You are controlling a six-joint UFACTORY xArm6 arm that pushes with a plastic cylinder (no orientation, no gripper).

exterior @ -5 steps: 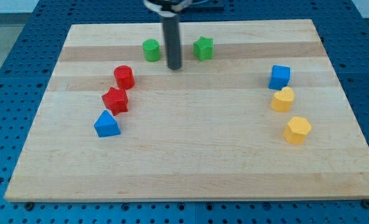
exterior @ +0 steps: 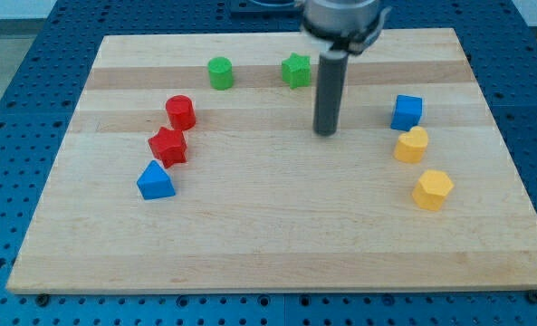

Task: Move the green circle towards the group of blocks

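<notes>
The green circle (exterior: pixel 220 72) sits near the view's top, left of centre, on the wooden board (exterior: pixel 268 226). A green star (exterior: pixel 295 70) lies to its right. My tip (exterior: pixel 326 132) is on the board below and right of the green star, far right of the green circle, touching no block. At the view's left stand a red circle (exterior: pixel 180 112), a red star (exterior: pixel 168 146) and a blue triangle (exterior: pixel 155 181), close together in a slanting line.
At the view's right are a blue cube (exterior: pixel 407 111), a yellow heart (exterior: pixel 412 144) and a yellow hexagon (exterior: pixel 432 189). The board lies on a blue perforated table (exterior: pixel 14 91).
My tip has moved right and down, from between the two green blocks to below and right of the green star. No block has moved.
</notes>
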